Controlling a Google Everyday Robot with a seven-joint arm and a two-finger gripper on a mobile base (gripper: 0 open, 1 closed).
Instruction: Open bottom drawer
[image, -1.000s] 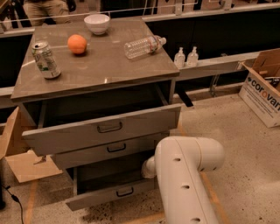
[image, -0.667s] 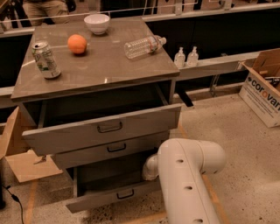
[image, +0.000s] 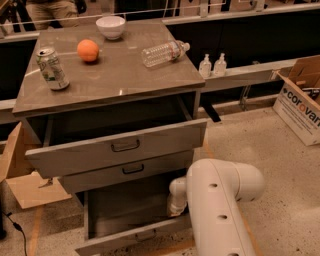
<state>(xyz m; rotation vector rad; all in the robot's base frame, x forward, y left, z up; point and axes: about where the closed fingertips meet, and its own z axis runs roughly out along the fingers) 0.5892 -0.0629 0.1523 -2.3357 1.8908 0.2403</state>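
Bottom drawer (image: 131, 236) stands pulled out at lower centre. The gripper is visible just left of the arm (image: 220, 210) at the drawer's right; its grasp cannot be told. Risk: the arm may snag the drawer wall.

This looks like a robot test lab, not a home: a speckled hard floor (image: 280, 165), a grey metal cabinet (image: 120, 72) laid out with props (can (image: 52, 68), orange (image: 88, 50), bowl (image: 111, 27), bottle (image: 164, 53)), a cardboard box (image: 300, 102) on the floor and sanitiser bottles (image: 205, 66) on a ledge (image: 250, 75). A white robot arm (image: 220, 200) reaches down to the bottom drawer (image: 132, 236), its gripper down inside it
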